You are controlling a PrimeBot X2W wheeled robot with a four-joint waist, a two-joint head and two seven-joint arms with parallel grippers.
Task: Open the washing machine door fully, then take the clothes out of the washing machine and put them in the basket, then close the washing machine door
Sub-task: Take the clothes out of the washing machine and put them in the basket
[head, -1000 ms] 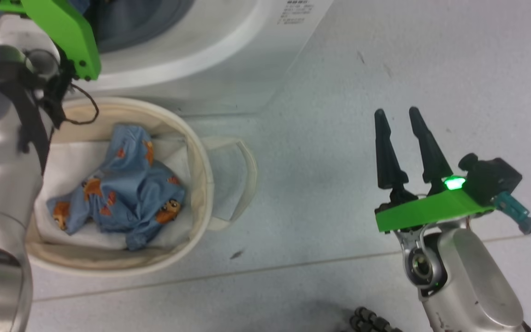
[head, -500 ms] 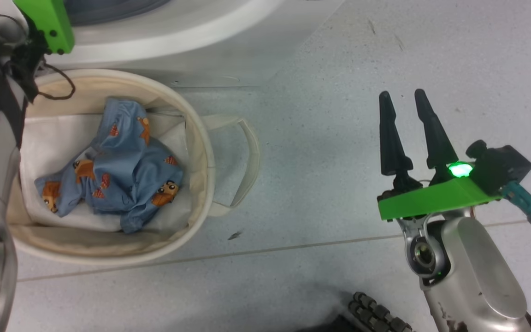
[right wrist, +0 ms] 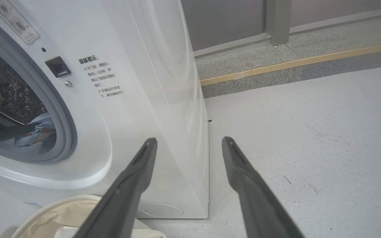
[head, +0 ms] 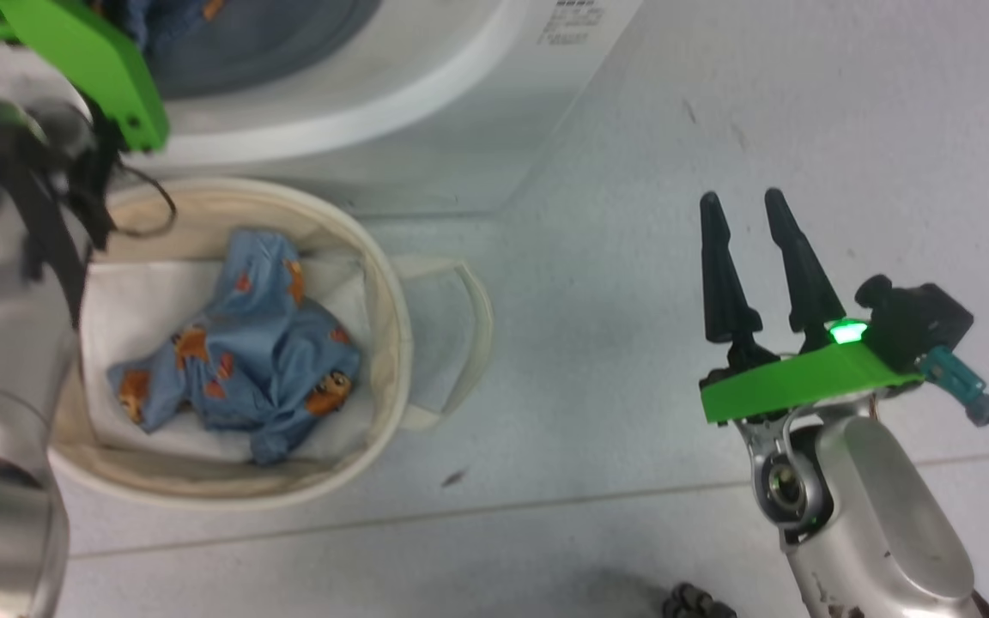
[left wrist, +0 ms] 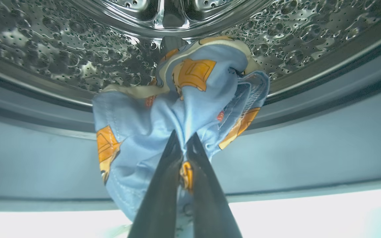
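Observation:
Inside the steel drum (left wrist: 61,39) of the washing machine (head: 426,94), my left gripper (left wrist: 184,140) is shut on a blue piece of the clothes (left wrist: 193,99) printed in orange, pinched just over the grey gasket (left wrist: 309,132). Its dark fingers (right wrist: 12,132) show in the drum mouth in the right wrist view. Another blue bear-print piece (head: 245,360) lies in the cream basket (head: 391,343) in front of the machine. My right gripper (head: 741,199) hangs open over bare floor to the right, holding nothing. The washing machine door is out of view.
A plain white sheet (head: 134,300) lines the basket, whose loop handle (head: 469,343) sticks out to the right. A grey wall base with a yellow strip (right wrist: 293,62) runs behind the machine. A black ribbed object (head: 692,605) sits at the bottom edge.
My left gripper has closed on the cloth in the drum. The head camera dipped and came back, shifting the whole picture. The basket, its cloth and the right gripper stayed put.

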